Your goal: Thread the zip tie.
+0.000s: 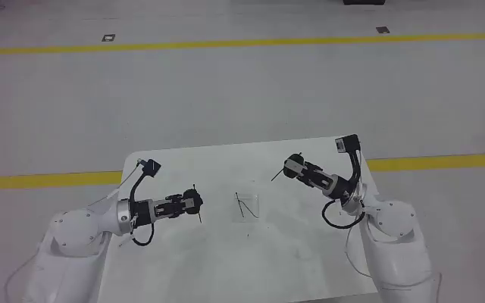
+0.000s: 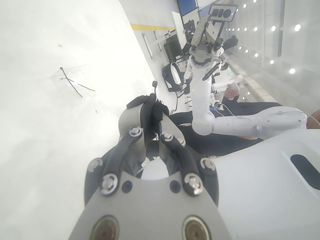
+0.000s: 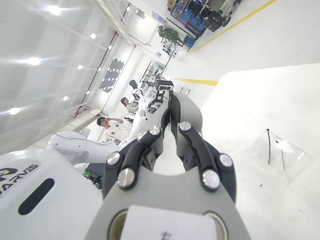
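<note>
My left gripper [image 1: 194, 201] [image 2: 151, 104] hovers over the table's left part, shut on a thin black zip tie [image 1: 200, 217] whose head [image 2: 154, 83] sticks out past the fingertips. Over the table's right rear, my right gripper [image 1: 290, 164] [image 3: 171, 96] is shut on another thin black zip tie [image 1: 276, 176], which pokes out toward the table's middle. The two grippers face each other, well apart. Between them lies a clear flat tray [image 1: 256, 201] [image 2: 82, 69] [image 3: 297, 151] with loose black zip ties [image 1: 244, 207] [image 2: 73, 84] [image 3: 269, 148] on it.
The white table [image 1: 227, 257] has rounded far corners [image 1: 136, 157]. A tiny dark speck [image 3: 260, 185] lies near the tray. Yellow floor lines [image 1: 227, 43] run beyond the table.
</note>
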Robot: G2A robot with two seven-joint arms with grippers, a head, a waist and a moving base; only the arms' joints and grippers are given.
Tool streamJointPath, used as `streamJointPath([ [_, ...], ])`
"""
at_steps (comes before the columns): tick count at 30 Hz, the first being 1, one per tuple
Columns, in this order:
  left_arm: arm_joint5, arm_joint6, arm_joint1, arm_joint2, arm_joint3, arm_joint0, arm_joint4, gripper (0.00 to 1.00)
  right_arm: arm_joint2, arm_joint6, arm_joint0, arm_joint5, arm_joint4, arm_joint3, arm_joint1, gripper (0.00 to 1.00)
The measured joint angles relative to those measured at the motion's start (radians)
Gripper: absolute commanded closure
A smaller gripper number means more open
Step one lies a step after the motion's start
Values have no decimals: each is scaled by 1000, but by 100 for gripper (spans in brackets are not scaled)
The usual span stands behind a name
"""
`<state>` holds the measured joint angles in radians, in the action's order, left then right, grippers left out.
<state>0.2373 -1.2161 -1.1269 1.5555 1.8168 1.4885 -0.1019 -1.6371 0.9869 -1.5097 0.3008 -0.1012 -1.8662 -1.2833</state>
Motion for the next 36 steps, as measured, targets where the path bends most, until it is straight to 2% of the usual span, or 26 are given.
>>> streamJointPath([
  [3, -1, 1, 0, -1, 0, 0, -1, 100, 0, -3, 1, 4, 4, -4, 1, 100],
  [6, -37, 4, 0, -37, 10, -8, -12, 100, 6, -18, 9, 48, 88, -48, 6, 100],
  [8, -75, -25, 3, -68, 11, -30, -27, 100, 13, -15, 16, 42, 151, -82, 12, 100],
  [13, -156, -117, 11, -133, -14, -87, -31, 100, 31, 1, 24, 39, 201, -121, 28, 100],
  [19, -222, -151, 18, -183, -39, -132, -37, 100, 77, 39, 49, 39, 231, -172, 55, 100],
  [21, -232, -140, 20, -190, -45, -143, -44, 100, 101, 44, 60, 39, 219, -183, 63, 100],
  [23, -223, -122, 22, -194, -49, -151, -27, 100, 116, 41, 66, 39, 186, -180, 68, 100],
  [32, -221, -118, 22, -195, -49, -151, -26, 100, 115, 40, 66, 39, 185, -179, 68, 100],
  [33, -227, -107, 21, -198, -53, -149, -33, 100, 115, 40, 66, 39, 185, -180, 68, 100],
  [36, -288, -94, 21, -213, -68, -163, -114, 100, 137, 17, 70, 39, 244, -192, 71, 100],
])
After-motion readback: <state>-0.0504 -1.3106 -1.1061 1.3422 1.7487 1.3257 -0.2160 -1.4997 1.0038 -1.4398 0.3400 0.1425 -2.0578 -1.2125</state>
